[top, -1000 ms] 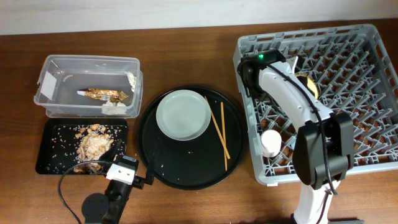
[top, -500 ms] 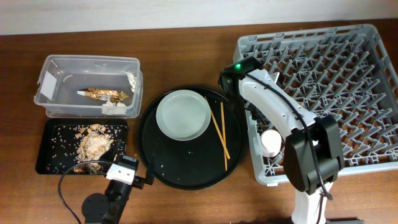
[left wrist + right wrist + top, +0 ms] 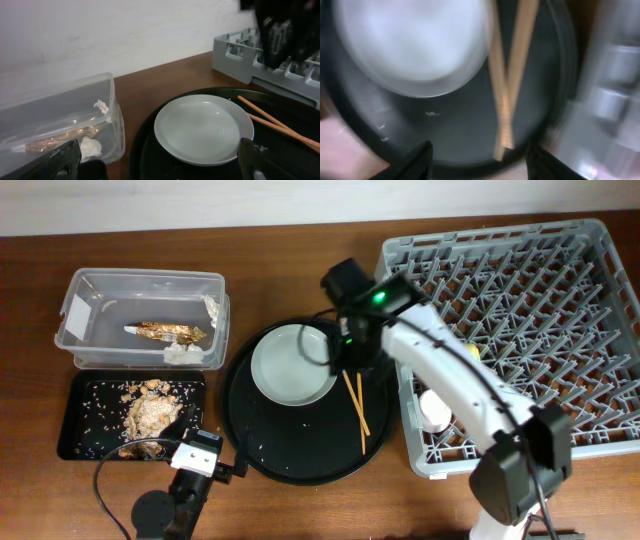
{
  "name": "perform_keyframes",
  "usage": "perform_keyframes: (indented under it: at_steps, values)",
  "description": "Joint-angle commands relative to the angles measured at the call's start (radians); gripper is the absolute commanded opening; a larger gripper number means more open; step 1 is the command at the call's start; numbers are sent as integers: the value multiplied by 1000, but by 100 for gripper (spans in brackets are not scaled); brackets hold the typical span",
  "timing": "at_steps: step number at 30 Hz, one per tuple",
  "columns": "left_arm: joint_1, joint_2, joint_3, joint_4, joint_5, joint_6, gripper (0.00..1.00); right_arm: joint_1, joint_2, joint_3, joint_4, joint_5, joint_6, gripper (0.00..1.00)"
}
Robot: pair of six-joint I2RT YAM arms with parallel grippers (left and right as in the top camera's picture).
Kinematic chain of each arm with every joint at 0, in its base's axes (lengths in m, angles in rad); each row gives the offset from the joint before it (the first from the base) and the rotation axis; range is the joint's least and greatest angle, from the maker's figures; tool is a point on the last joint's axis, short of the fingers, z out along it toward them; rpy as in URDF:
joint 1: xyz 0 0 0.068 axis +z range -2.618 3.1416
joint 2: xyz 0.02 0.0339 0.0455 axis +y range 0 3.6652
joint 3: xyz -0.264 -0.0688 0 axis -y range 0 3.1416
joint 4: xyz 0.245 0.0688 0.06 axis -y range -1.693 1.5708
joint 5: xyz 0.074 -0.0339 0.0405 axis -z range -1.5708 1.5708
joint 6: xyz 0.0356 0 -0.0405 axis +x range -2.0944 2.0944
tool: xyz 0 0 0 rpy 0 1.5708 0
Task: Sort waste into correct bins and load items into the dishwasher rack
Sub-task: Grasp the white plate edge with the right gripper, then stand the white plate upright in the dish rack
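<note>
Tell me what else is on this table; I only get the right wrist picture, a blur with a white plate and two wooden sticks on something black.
Observer: Left of that large round black tray stands a clear rectangular plastic tub with a crumpled gold-brown foil wrapper inside.
Visitor: Any food lying about?
Observer: Yes, brownish food scraps with rice grains lie in a shallow black rectangular tray beside the tub.
Visitor: And the grey blur on my right?
Observer: That is a large square grey plastic dishwasher rack, with a small pale cup lying inside near its left wall.
</note>
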Motion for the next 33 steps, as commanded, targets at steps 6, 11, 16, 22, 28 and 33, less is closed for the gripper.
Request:
perform_keyframes:
  at_steps: [6,11,16,22,28,33]
  values:
    - [6,-5,-9,3,11,10,99,45,90,-364,451,-115,392,52]
    - [6,-5,-9,3,11,10,99,45,94,-444,531,-106,420,34]
    - [6,-5,-9,3,11,10,99,45,94,-447,528,-103,420,21]
    - [6,-5,-9,3,11,10,99,45,29,-408,475,-86,262,4]
    - [6,-5,-9,3,11,10,99,-4,-303,-342,283,222,114,4]
    - [6,-5,-9,3,11,9,99,-172,-552,-342,173,785,73,4]
